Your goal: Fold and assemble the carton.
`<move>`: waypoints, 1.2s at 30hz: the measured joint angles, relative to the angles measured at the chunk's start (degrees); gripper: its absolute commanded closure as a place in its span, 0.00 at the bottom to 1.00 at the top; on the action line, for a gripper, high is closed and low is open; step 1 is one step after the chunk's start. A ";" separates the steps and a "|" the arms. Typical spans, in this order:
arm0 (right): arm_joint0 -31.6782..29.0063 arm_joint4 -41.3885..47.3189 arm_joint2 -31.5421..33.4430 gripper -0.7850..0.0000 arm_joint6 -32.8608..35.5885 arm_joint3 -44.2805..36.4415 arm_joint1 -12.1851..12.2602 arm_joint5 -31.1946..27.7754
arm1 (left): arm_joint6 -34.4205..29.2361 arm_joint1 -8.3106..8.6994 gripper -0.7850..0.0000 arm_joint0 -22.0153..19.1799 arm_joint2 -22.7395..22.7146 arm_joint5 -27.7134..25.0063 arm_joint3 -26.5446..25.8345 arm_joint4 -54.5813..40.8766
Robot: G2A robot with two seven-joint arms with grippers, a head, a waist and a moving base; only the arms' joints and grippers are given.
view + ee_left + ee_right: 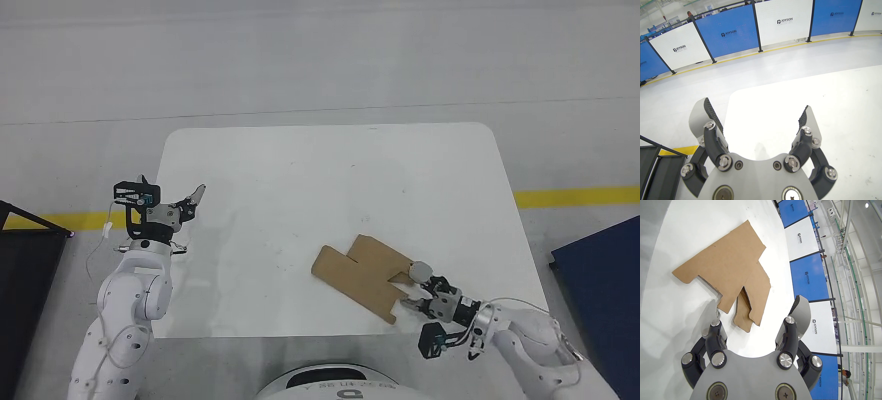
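- White table, faintly scuffed, stands on a pale grey floor crossed by a yellow line
- Flat brown carton lies at the table's five o'clock
- Right gripper is spread wide, straddling the carton's near flaps
- Left gripper is spread too, at the nine o'clock edge
- Blue and white panels fence the room

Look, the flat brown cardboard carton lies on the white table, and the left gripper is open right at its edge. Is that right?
No. The open gripper at the edge of the flat brown cardboard carton is the right gripper, not the left gripper; the right wrist view shows it. The carton does lie on the white table.
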 measured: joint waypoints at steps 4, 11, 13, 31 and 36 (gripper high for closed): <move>0.44 -1.08 -1.16 0.18 2.06 -0.13 -0.05 0.70 | 0.00 0.00 0.00 0.00 0.00 0.00 0.00 0.00; 0.77 -5.14 -3.23 0.71 5.04 -0.21 -0.11 4.73 | 0.00 0.00 0.00 0.00 0.00 0.00 0.00 0.00; 0.80 -6.81 -4.05 0.96 6.66 -0.24 -0.19 6.49 | 0.00 0.00 0.00 0.00 0.00 0.00 0.00 0.00; -2.11 -1.79 -4.90 1.00 11.17 -2.36 -1.06 27.48 | 0.00 0.00 0.00 0.00 0.00 0.00 0.00 0.00; -2.60 1.55 -4.73 1.00 11.10 -2.62 -1.24 30.42 | 0.00 0.00 0.00 0.00 0.00 0.00 0.00 0.00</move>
